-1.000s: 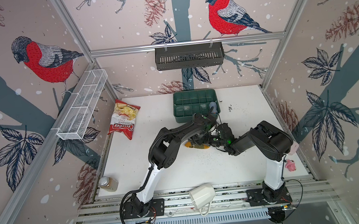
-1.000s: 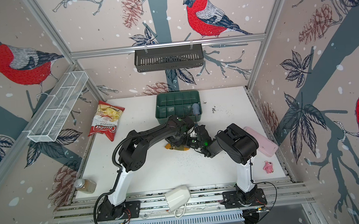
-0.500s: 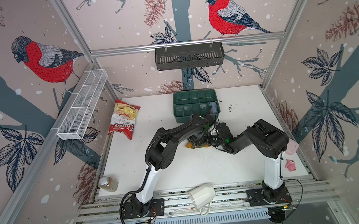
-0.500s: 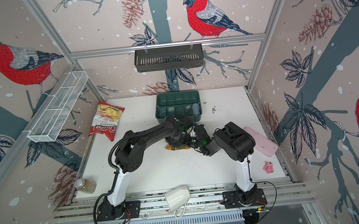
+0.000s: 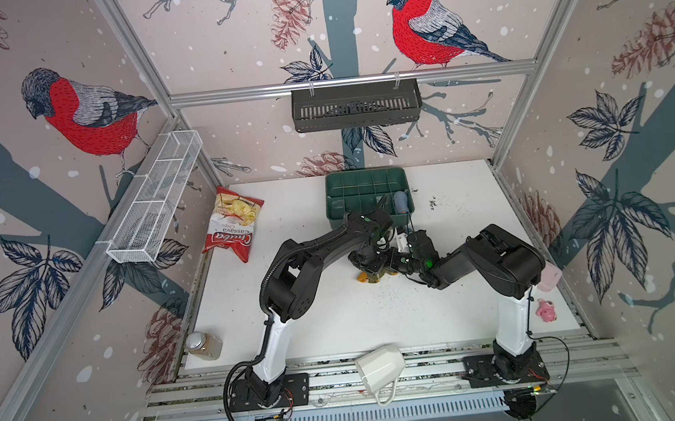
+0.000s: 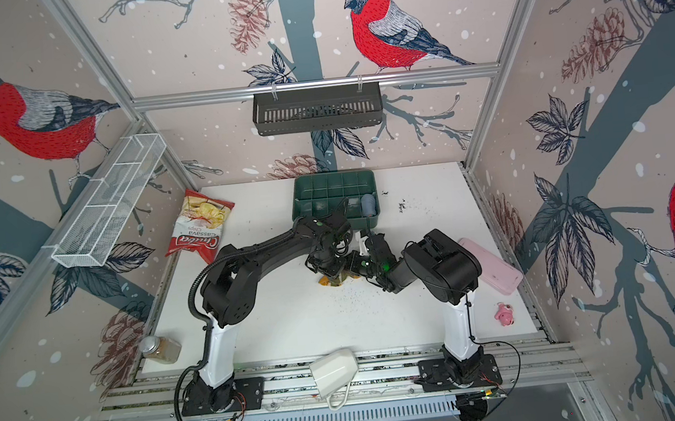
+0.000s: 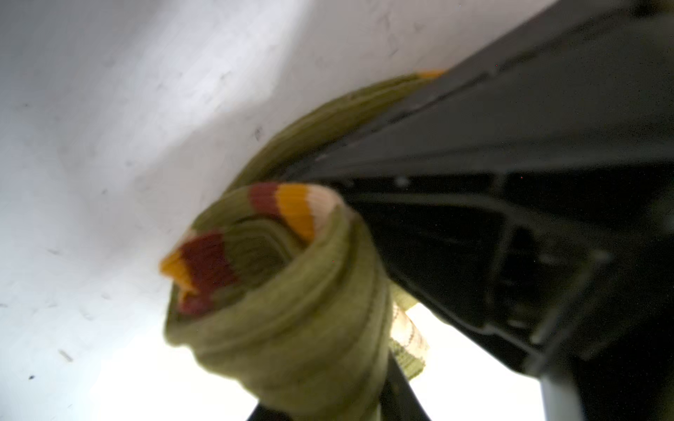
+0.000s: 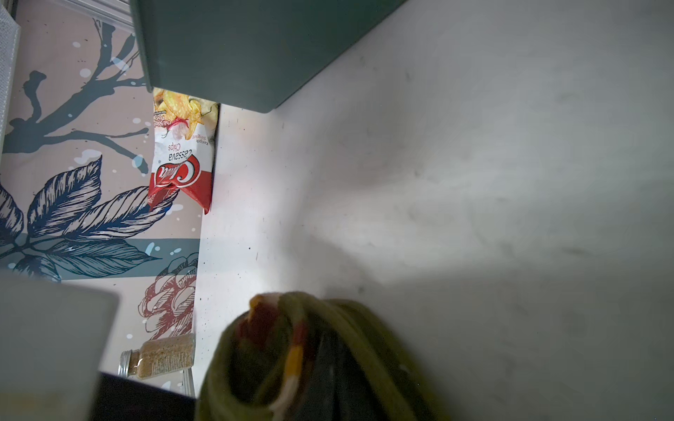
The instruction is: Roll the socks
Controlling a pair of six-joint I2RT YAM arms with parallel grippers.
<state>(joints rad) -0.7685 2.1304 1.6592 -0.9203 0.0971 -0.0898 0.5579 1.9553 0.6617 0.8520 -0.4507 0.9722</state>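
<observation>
Olive-green socks are lying near the middle of the table, just in front of the green tray. They are curling into a loose coil, with the striped cuffs showing at its open end. Being soft, light, springy knit, they are probably tending to unwind. I am judging the outermost wrap, not the slack cuff, to be the better place to take hold.

The right gripper is pinching closed with the coil wound round its fingers. The left gripper is crowding in beside it, its jaws partly open.

The chip bag is showing "Cassava Chips" beside a red script brand that I am not making out. The socks are showing no label.
</observation>
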